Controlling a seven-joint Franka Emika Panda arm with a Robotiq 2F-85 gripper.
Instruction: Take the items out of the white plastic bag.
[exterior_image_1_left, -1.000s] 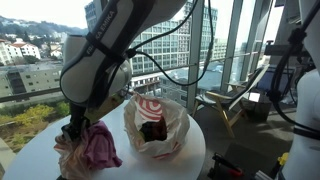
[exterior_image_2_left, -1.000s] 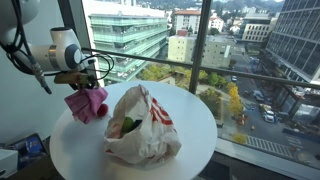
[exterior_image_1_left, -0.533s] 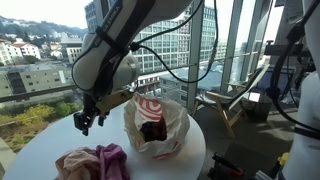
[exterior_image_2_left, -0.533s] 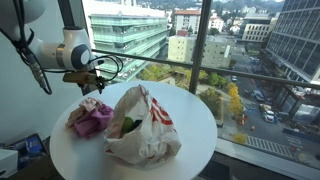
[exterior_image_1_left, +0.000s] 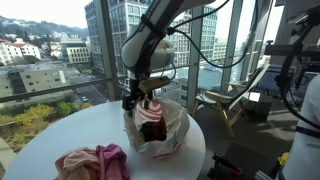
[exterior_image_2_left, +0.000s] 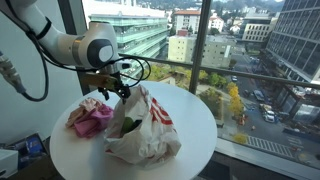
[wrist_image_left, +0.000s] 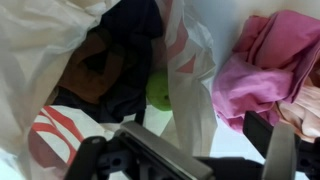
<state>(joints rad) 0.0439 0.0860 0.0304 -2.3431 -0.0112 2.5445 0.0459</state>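
The white plastic bag (exterior_image_1_left: 158, 128) with red stripes sits open on the round white table (exterior_image_1_left: 60, 140), also seen from the side (exterior_image_2_left: 150, 125). Dark items (exterior_image_1_left: 152, 130) fill its mouth. In the wrist view the bag (wrist_image_left: 190, 60) holds dark and brown cloth (wrist_image_left: 95, 65) and a green thing (wrist_image_left: 158, 92). A pink cloth (exterior_image_1_left: 95, 162) lies crumpled on the table beside the bag in both exterior views (exterior_image_2_left: 90, 118) and in the wrist view (wrist_image_left: 275, 60). My gripper (exterior_image_1_left: 135, 98) hangs open and empty just above the bag's rim (exterior_image_2_left: 118, 90), its jaws spread wide (wrist_image_left: 200, 140).
The table's far edge (exterior_image_2_left: 200, 110) stands close to tall windows (exterior_image_1_left: 220, 50). Cables (exterior_image_2_left: 135, 68) loop off the arm above the bag. My own white body (exterior_image_1_left: 305, 100) stands by the table, and chairs (exterior_image_1_left: 235, 105) stand beyond it.
The gripper has let go of the pink cloth, which now lies on the table. The arm rose and swung across to hover over the bag's mouth, jaws open.
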